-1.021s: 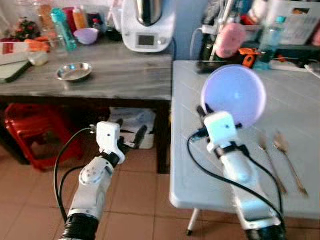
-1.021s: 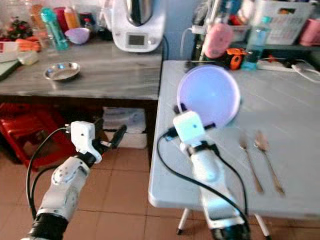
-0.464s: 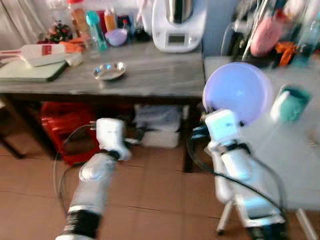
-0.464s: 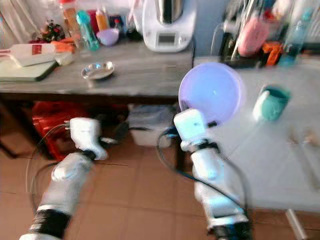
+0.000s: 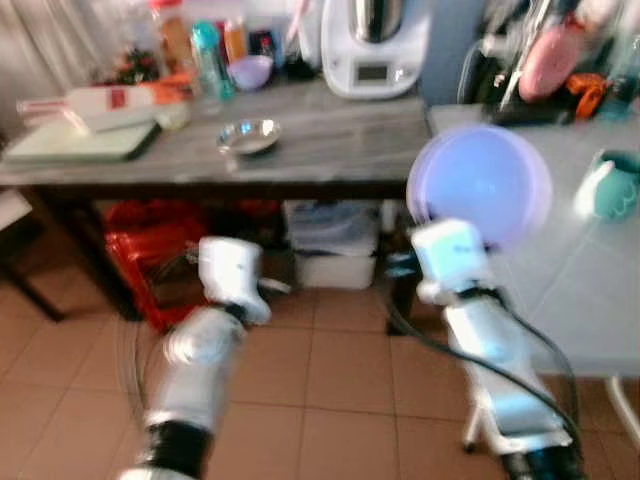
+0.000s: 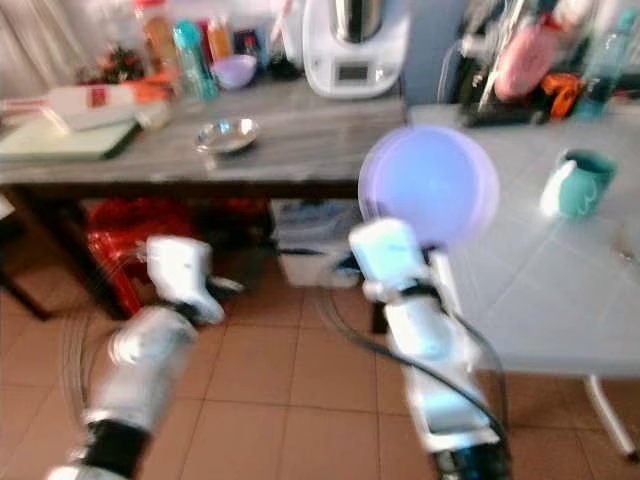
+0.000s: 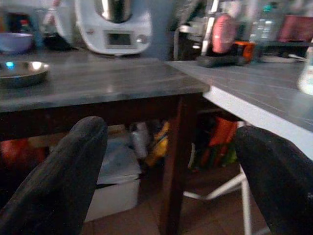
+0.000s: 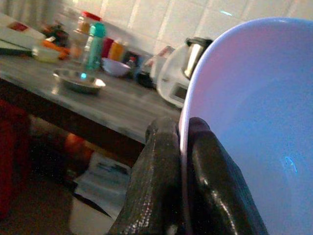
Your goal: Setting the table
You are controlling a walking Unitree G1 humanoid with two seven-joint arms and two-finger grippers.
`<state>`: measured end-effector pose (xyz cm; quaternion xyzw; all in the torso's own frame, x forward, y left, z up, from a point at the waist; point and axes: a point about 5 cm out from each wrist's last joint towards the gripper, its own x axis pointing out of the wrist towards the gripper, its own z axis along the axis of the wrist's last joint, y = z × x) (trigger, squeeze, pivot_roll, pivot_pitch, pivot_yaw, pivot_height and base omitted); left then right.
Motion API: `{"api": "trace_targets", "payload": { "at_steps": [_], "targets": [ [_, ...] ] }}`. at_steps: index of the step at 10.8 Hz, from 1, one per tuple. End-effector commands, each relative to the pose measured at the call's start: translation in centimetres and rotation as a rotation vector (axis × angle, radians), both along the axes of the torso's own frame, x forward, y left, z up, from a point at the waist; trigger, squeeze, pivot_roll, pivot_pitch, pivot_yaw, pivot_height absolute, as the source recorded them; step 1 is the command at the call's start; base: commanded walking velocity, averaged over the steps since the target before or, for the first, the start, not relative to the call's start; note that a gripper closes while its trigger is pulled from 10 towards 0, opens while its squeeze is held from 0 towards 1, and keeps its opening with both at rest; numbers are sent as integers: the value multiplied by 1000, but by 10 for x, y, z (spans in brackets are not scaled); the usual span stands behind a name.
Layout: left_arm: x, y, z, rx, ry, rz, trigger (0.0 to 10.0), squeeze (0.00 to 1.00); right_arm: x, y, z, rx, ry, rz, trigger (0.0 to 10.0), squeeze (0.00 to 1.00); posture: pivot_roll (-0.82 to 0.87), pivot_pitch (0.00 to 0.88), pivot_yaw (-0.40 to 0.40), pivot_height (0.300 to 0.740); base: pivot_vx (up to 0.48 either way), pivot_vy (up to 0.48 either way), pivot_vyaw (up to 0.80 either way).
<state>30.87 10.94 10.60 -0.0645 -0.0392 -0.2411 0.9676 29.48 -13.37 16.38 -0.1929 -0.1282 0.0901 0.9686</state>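
A lilac plate (image 5: 482, 183) stands on edge in the air above the near left corner of the white table (image 5: 592, 300). My right gripper (image 8: 181, 128) is shut on its lower rim, one black finger on each face. A teal mug (image 6: 574, 184) stands on the white table to the right of the plate. My left gripper (image 7: 168, 131) is open and holds nothing; it is held a little above table height over the tiled floor in front of the grey wooden counter (image 5: 310, 140).
The counter carries a steel dish (image 5: 248, 134), a small lilac bowl (image 5: 250, 71), a white kitchen machine (image 5: 375, 45), bottles and a cutting board. Beneath it stand a red stool (image 5: 145, 250) and a white box (image 5: 335, 248). Brown tiled floor lies ahead.
The whole picture has shifted, so the camera has moved: the cutlery on the white table has left the view and the teal mug has come in. Both arms keep their pose, plate still held.
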Motion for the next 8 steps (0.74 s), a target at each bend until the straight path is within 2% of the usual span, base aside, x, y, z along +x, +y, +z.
{"api": "trace_targets", "payload": {
  "at_steps": [1,8],
  "targets": [
    [2,10,2,24,-13,32,10000,0,0,8,6,14,-24,29,10000,0,-19,0,61,740,0,424,0],
    [3,7,1,41,-22,28,10000,0,0,5,6,-1,-28,27,10000,0,-23,0,56,740,0,425,0]
  ]
}}
